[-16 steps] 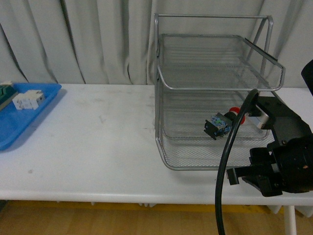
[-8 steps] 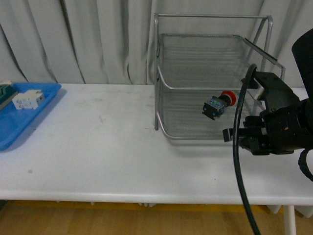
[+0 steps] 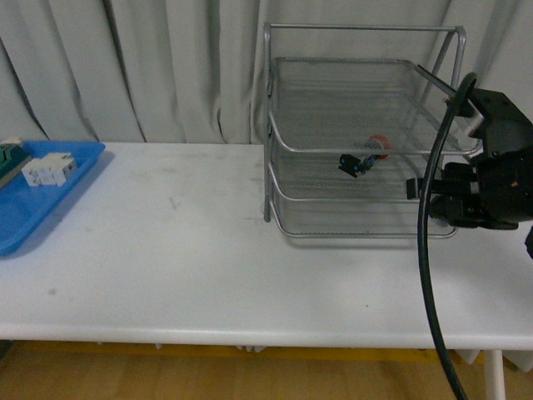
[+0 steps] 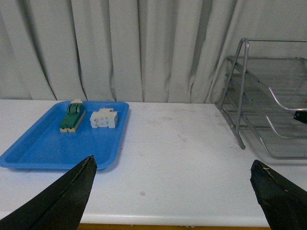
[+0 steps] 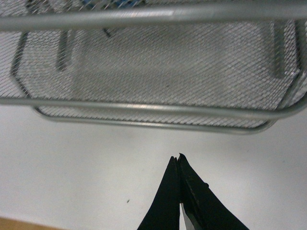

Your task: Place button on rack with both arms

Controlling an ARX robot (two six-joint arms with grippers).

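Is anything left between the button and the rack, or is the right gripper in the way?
Nothing visible stands between them: the button already lies on the middle tier of the rack. The right gripper is shut, empty and outside the rack, over the table in front of it.

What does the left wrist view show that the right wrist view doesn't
Only the left wrist view shows the blue tray holding a green switch block and a white component, the curtain, and the open left tool. Only the right wrist view shows the shut right tool, with nothing between its tips, close below the rack's lower front rims. Both share the rack and the white table.
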